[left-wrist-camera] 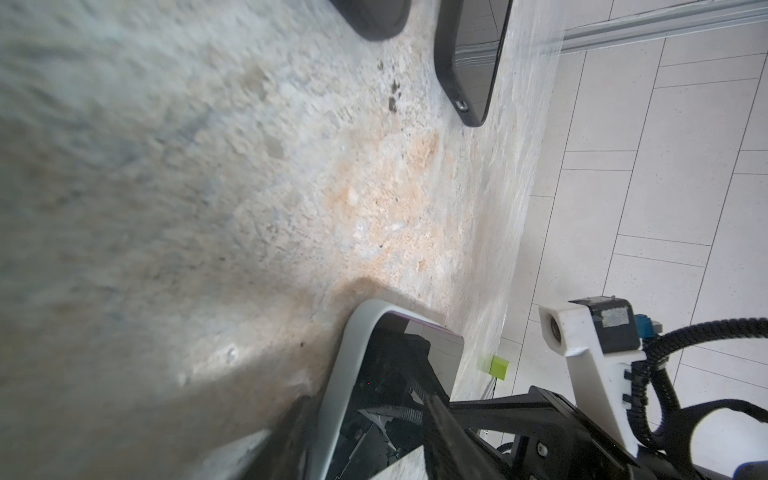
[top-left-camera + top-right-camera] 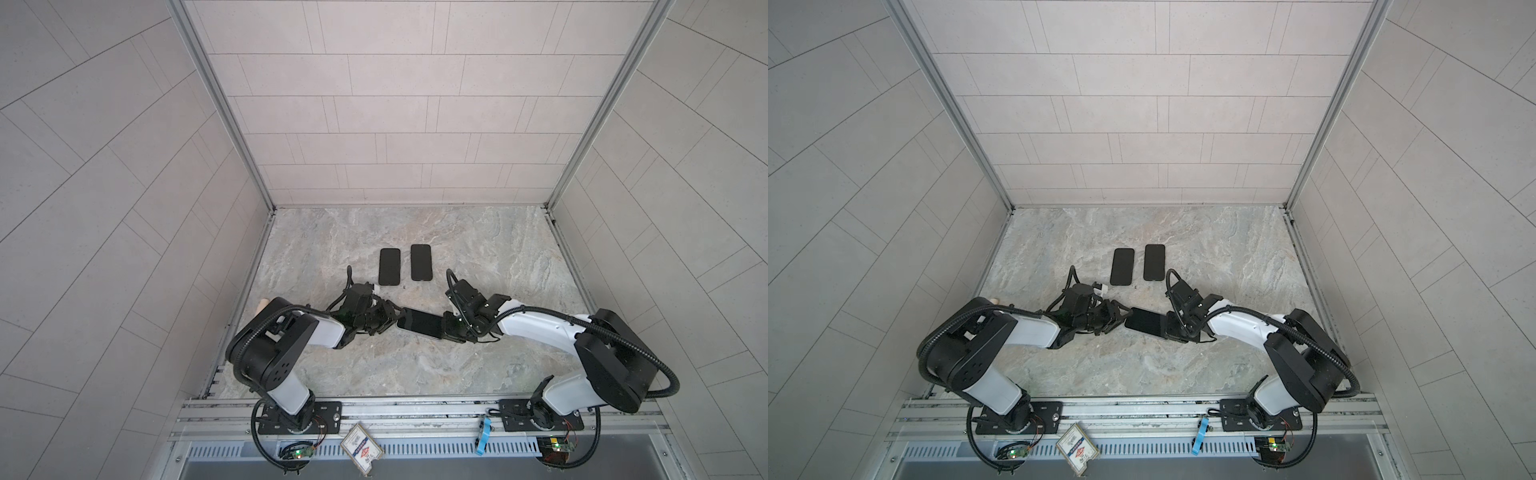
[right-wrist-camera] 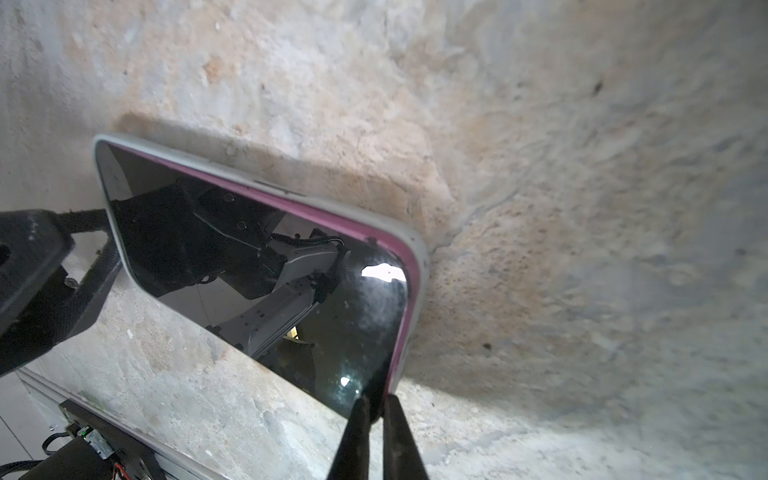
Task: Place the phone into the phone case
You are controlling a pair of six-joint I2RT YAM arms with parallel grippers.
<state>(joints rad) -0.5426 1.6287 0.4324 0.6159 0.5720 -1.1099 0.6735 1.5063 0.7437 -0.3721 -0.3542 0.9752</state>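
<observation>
The phone has a glossy black screen and a pink frame. It sits in a pale grey phone case and is held just above the marble table between both grippers. My right gripper is shut on one corner of the phone's near end. At the other end, my left gripper is rolled sideways. One of its fingers lies over the screen and the other is outside the case's back. A pink strip shows along one long side above the case's rim.
Two black phone-shaped slabs lie side by side just behind the grippers, also in the left wrist view. A small green block sits by the right wall. Tiled walls enclose the table on three sides.
</observation>
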